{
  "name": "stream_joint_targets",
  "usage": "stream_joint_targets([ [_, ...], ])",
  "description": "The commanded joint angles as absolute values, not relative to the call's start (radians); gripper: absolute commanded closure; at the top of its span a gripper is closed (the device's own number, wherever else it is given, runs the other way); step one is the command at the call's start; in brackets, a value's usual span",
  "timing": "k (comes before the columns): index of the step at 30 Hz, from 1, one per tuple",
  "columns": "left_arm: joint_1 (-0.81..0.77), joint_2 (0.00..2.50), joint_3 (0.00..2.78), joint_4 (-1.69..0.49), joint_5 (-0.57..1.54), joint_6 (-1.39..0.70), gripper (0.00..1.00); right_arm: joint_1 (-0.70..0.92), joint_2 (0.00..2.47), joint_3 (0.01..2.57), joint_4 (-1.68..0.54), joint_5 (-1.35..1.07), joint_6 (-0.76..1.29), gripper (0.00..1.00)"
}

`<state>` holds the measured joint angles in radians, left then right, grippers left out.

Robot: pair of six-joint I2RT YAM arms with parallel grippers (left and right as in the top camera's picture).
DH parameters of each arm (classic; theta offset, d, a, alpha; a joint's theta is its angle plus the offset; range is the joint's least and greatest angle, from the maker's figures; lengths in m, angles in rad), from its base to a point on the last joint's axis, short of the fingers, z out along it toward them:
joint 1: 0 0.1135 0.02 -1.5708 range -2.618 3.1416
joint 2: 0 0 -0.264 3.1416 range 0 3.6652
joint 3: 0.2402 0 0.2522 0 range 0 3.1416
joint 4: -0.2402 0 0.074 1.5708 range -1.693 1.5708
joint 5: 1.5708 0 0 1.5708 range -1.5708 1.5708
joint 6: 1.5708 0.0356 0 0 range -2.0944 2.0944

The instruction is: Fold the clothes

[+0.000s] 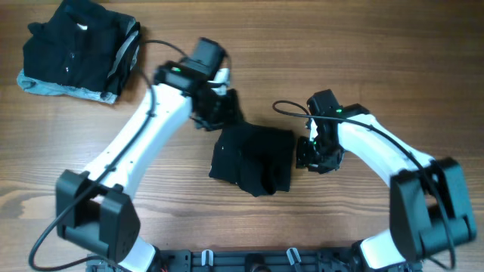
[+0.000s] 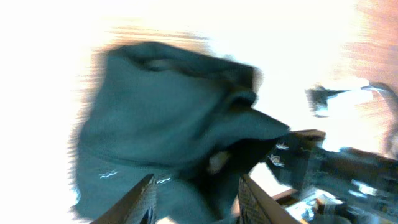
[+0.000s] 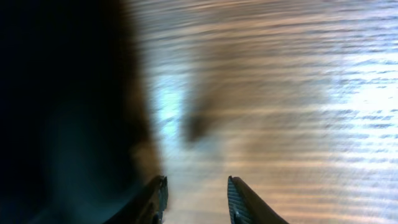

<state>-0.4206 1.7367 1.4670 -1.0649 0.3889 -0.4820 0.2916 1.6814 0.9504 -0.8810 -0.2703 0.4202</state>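
Note:
A black shirt [image 1: 253, 159] lies bunched in a rough square at the middle of the table. My left gripper [image 1: 219, 109] is at its far left corner. In the left wrist view its fingers [image 2: 196, 199] are apart, with the blurred dark cloth [image 2: 168, 118] just ahead of and between them. My right gripper [image 1: 314, 155] is beside the shirt's right edge. In the right wrist view its fingers [image 3: 196, 199] are open over bare wood, with the shirt [image 3: 62, 112] to their left. A folded stack of black shirts [image 1: 76, 49] with a light grey-blue edge sits at the far left corner.
The wooden table [image 1: 393, 60] shows around the clothes. The right arm [image 2: 348, 168] shows blurred at the right of the left wrist view. Both arms' bases stand at the near edge.

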Motion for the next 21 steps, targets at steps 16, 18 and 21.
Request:
stream_joint_targets([
  [16, -0.294, 1.73, 1.424, -1.13, 0.33, -0.291, 0.47, 0.551, 1.468, 1.006, -0.896, -0.515, 0.239, 0.46],
  [18, -0.286, 1.73, 1.424, -1.13, 0.324, -0.291, 0.47, 0.558, 1.5, 1.006, -0.874, -0.516, 0.239, 0.52],
  [21, -0.267, 1.73, 1.424, -1.131, 0.323, -0.291, 0.48, 0.559, 1.522, 1.006, -0.824, -0.516, 0.235, 0.67],
])
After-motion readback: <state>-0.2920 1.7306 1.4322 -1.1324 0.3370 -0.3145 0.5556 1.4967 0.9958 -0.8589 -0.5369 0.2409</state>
